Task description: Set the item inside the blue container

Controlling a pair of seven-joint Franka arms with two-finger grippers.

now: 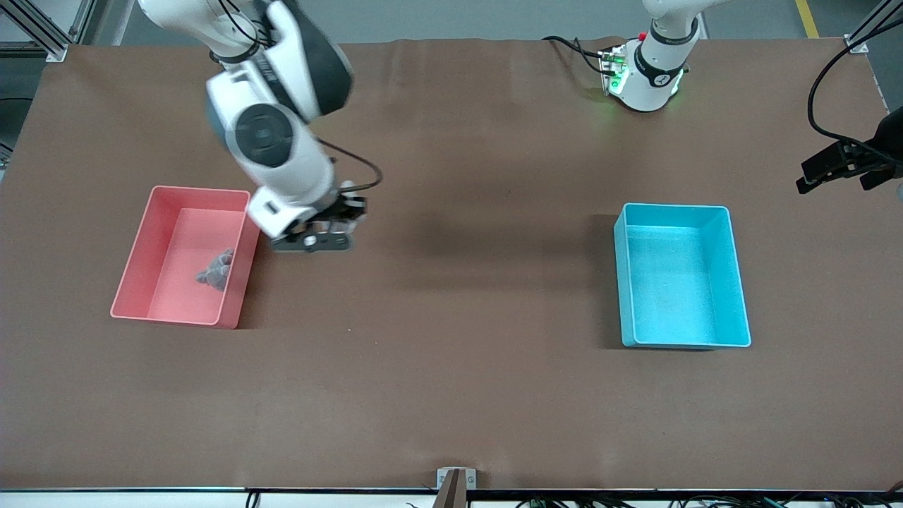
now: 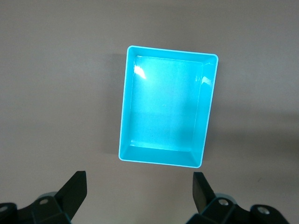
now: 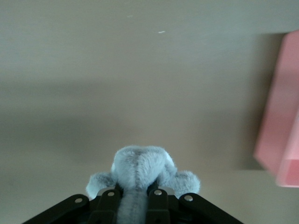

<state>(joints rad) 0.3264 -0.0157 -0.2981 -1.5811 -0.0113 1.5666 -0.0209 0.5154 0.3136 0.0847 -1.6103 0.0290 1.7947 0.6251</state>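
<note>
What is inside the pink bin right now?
One small grey plush item lies on the floor of the pink bin, near the wall toward the right gripper. The rest of the floor shows bare. Nothing covers the inside, so nothing is hidden.

Setting: a robotics lab or test cell, not a home or shop. What you have before you that shows it:

- One wide tabletop (image 1: pixel 451 395) under a plain brown cover, bare but for two plastic bins, one pink (image 1: pixel 141 282), one light blue (image 1: pixel 737 310).
- Two white industrial arms bolted along its top edge; the left arm's base (image 1: pixel 645 77) shows a lit green status lamp and loose black cabling.
- Aluminium framing posts (image 1: pixel 49 32) at the corners.
- Grey painted floor with a yellow safety line (image 1: pixel 804 17).
- A clamp bracket (image 1: pixel 455 483) and cable runs at the lower edge.
</note>
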